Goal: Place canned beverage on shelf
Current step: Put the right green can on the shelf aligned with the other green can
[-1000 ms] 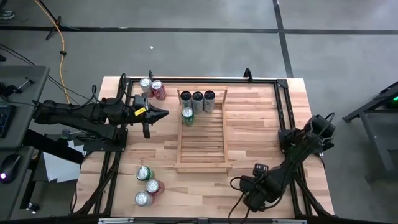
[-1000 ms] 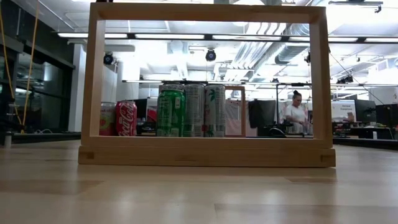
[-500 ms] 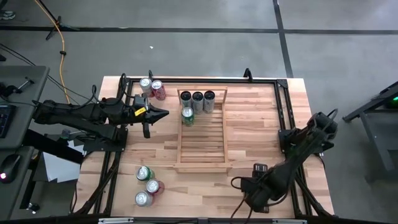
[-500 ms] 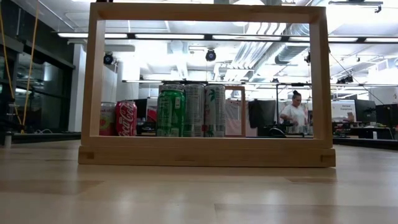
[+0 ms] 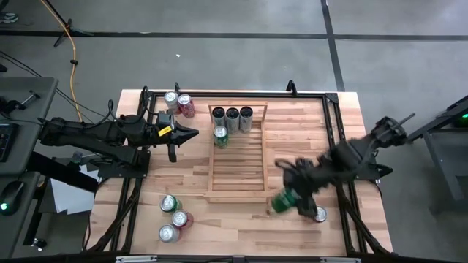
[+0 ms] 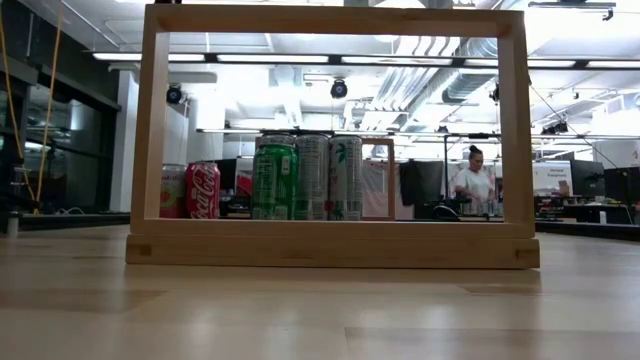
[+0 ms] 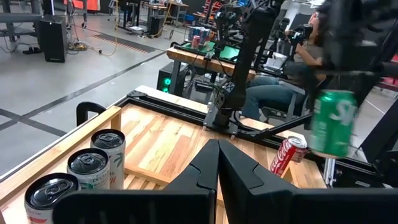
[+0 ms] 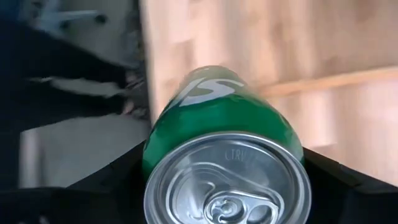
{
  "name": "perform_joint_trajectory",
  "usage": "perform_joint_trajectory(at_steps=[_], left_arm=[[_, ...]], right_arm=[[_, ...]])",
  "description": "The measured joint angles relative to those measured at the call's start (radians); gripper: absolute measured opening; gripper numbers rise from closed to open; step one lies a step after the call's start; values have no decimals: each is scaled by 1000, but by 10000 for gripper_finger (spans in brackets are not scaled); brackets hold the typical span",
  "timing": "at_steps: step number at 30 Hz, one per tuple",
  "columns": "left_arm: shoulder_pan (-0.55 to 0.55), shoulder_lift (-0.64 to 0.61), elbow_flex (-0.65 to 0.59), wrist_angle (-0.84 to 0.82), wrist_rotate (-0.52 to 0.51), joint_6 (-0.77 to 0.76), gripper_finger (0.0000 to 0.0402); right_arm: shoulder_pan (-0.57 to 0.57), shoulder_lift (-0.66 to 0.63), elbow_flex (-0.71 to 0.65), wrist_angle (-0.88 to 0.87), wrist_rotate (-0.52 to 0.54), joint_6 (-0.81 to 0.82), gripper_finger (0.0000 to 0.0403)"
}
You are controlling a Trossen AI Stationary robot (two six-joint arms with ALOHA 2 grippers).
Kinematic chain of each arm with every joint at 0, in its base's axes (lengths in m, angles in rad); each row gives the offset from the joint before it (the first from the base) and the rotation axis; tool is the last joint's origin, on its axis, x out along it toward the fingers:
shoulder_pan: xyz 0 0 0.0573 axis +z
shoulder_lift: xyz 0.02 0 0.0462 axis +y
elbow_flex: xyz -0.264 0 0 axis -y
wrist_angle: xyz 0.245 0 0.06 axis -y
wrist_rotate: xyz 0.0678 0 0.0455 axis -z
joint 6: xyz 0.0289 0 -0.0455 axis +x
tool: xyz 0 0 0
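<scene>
My right gripper (image 5: 291,193) is shut on a green can (image 5: 282,202) above the table, just right of the near end of the light-wood slatted shelf (image 5: 257,157). The can fills the right wrist view (image 8: 227,124) and shows in the left wrist view (image 7: 333,121). On the shelf's far end stand three dark cans (image 5: 232,115) and a green can (image 5: 220,136). My left gripper (image 5: 191,134) is shut and empty, left of the shelf's far end. My right gripper pinches the green can's side wall just below its top rim (image 8: 155,155) between its two fingers (image 8: 118,180), one on each side. The fingers come from above, pointing down. The can hangs below them, roughly upright and clear of the table.
A red can (image 5: 319,214) stands on the table right of the held can. Two cans (image 5: 178,101) stand at the far left, three cans (image 5: 172,218) at the near left. A black frame (image 5: 333,117) runs along the table's edges. A person (image 6: 473,180) is in the room behind.
My right arm has swung from the table's near right edge up and toward the shelf's near end, carrying the green can, which is now lifted clear of the table. The red can beside it has come into sight.
</scene>
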Motion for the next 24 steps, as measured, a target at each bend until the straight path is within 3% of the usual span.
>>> perform_joint_trajectory(at_steps=[6, 11, 17, 24], left_arm=[[0, 0, 0, 0, -9, 0, 1], [0, 0, 0, 0, -32, 1, 1], [0, 0, 0, 0, -32, 0, 1], [0, 0, 0, 0, -32, 0, 1]], right_arm=[[-238, 68, 120, -19, 85, -310, 285], [-414, 223, 212, -27, 95, -491, 285], [-542, 427, 259, -34, 136, -566, 285], [-617, 581, 265, 5, 153, -540, 285]])
